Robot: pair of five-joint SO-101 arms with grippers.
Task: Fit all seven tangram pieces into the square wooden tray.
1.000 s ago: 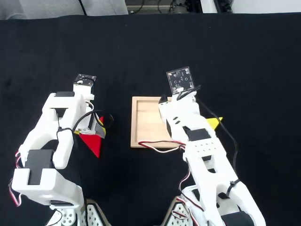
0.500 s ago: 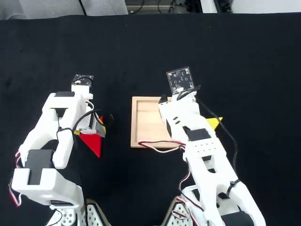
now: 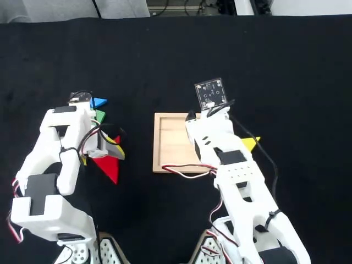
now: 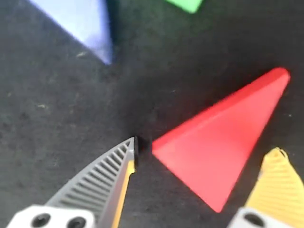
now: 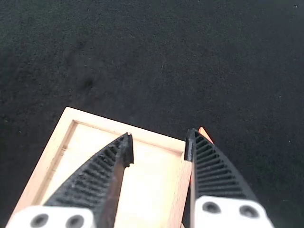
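Note:
The square wooden tray (image 3: 165, 144) lies mid-table with nothing in it that I can see. My right gripper (image 3: 192, 117) hangs over its far right corner; in the right wrist view this gripper (image 5: 158, 137) is open above the tray rim (image 5: 71, 114), and an orange piece (image 5: 204, 134) peeks out beside the rim. Left of the tray lie a blue triangle (image 3: 99, 102), a green piece (image 3: 100, 115) and a red triangle (image 3: 108, 166). My left gripper (image 4: 204, 147) is open low over the red triangle (image 4: 223, 142), one finger on each side. The blue piece (image 4: 80, 23) and the green piece (image 4: 183, 4) lie beyond it.
A yellow piece (image 3: 250, 144) sticks out from under the right arm, to the right of the tray. Black cloth covers the whole table. The right arm's body hides the tray's right side. Open cloth lies beyond the tray and at the far right.
The left arm's wrist has swung to the left, uncovering the blue and green pieces. The right arm has stayed still over the tray.

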